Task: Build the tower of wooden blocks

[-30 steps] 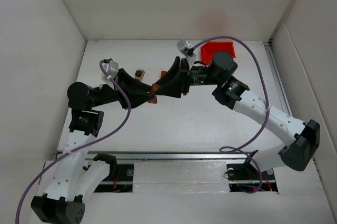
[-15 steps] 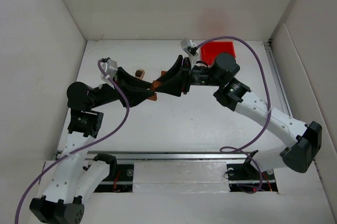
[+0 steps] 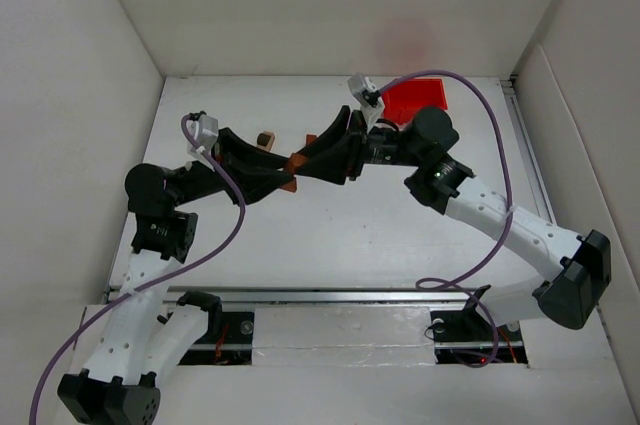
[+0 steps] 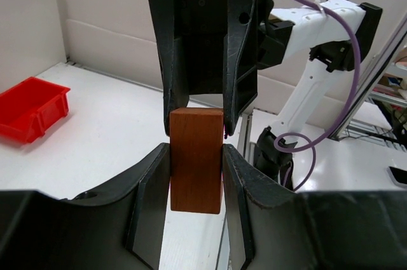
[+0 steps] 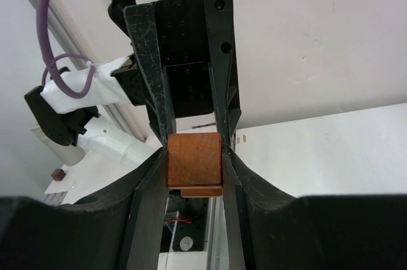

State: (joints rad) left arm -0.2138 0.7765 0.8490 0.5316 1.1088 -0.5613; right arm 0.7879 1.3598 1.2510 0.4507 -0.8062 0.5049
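Note:
A reddish-brown wood block [image 3: 295,160] hangs above the table's middle, gripped from both sides at once. My left gripper [image 3: 287,178] comes in from the left and is shut on it. In the left wrist view the block [image 4: 196,168] stands upright between my left fingers [image 4: 151,187]. My right gripper [image 3: 301,164] meets it from the right, also shut on it. In the right wrist view the block [image 5: 194,159] fills the gap between those fingers [image 5: 149,187]. A small tan and brown wooden piece [image 3: 264,138] stands behind the left gripper; I cannot tell whether it is the tower.
A red plastic bin [image 3: 413,98] sits at the back right of the table, and it shows again as the red bin [image 4: 32,108] at the left of the left wrist view. White walls [image 3: 90,95] close in the table on three sides. A purple cable [image 3: 480,105] arcs over the right arm.
Both arms, joined at the block, have barely moved. Both grips stay as they were.

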